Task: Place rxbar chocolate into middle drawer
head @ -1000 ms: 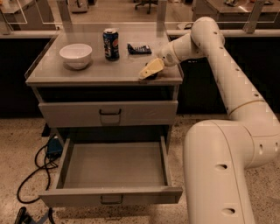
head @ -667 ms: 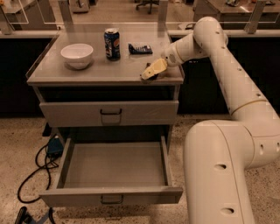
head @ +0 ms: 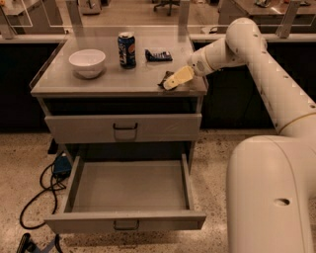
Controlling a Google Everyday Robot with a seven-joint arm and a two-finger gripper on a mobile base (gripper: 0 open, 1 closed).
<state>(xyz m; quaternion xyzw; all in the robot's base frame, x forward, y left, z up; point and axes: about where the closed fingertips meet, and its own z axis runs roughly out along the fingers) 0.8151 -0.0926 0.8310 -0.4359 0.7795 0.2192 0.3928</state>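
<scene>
Yellowish hand is open over one rxbar chocolate at cabinet edge, one middle drawer open.

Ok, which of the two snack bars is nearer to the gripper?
The dark bar at the front right edge of the tabletop, right at the gripper. The other bar, bluish with white marks, lies farther back, beside the can.

Office-lab space — rolling chair, glass partitions, speckled floor, grey drawer cabinet; robot hand low over cabinet top.
</scene>
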